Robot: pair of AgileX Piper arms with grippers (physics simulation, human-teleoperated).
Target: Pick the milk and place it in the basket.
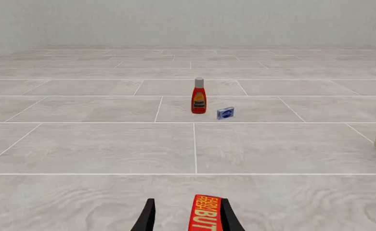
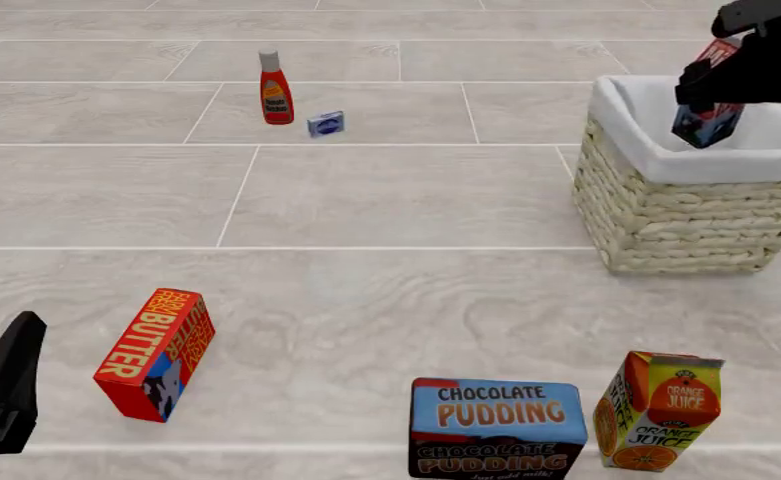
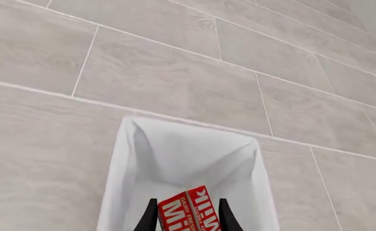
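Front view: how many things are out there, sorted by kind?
Cartons: 2, the milk and the orange juice
Boxes: 3, butter, chocolate pudding, small blue box
Bottles: 1, red ketchup bottle
Baskets: 1, the basket
Total: 7

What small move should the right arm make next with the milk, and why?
Probably lower it a little, then open. The right pincer holds the milk over the basket, with the white lining directly beneath in the wrist view, so release looks safe.
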